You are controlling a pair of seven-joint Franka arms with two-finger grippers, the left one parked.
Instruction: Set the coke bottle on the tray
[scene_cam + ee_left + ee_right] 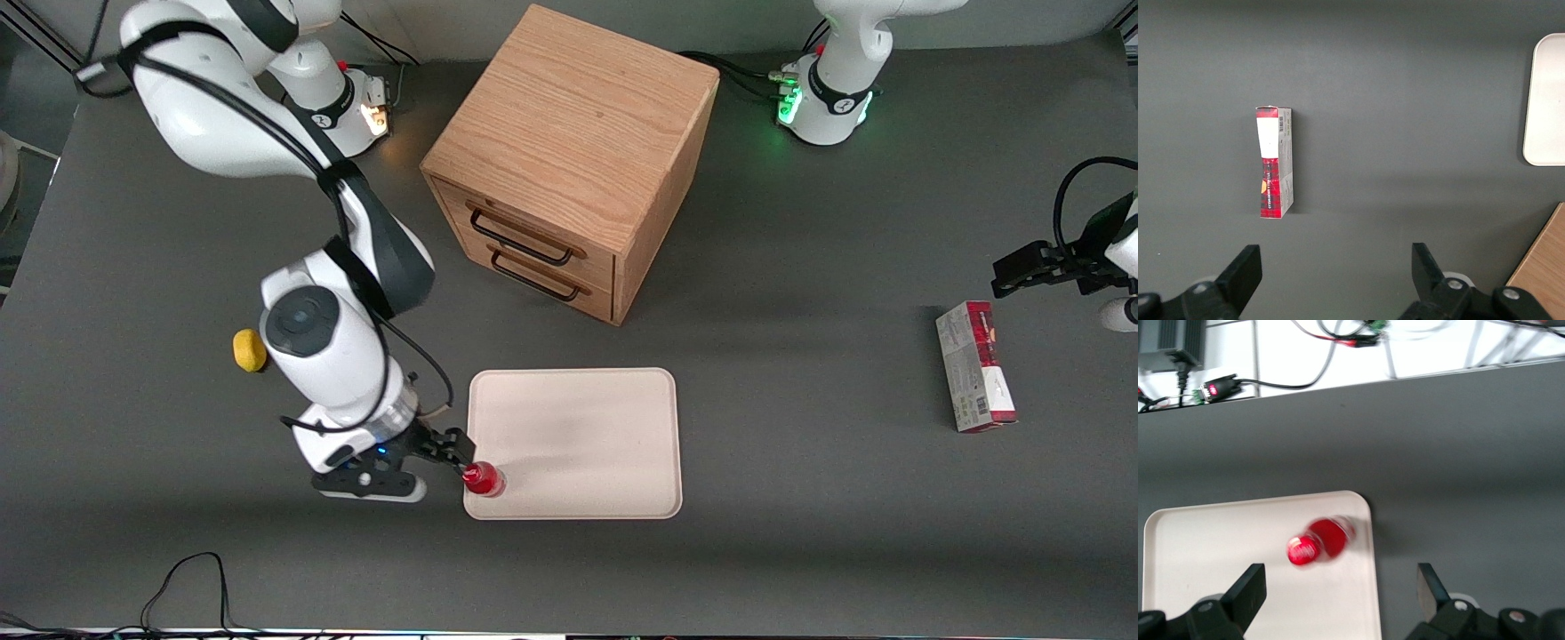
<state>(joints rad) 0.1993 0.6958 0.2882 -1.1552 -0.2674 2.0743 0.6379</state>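
Observation:
The coke bottle (483,479) (1318,541), small and all red with a red cap, stands on the cream tray (578,436) (1218,553). It is on the corner nearest the front camera, at the working arm's end. My right gripper (458,452) (1340,580) hovers over that tray edge, high above the bottle. It is open, with its fingers spread wide. The bottle stands well below the fingertips rather than between them, and nothing is held. In the right wrist view the bottle looks blurred.
A wooden drawer cabinet (569,169) stands farther from the front camera than the tray. A yellow lemon (249,350) lies beside the working arm. A red-and-grey carton (975,364) (1275,163) lies toward the parked arm's end. A cable (187,587) loops near the table's front edge.

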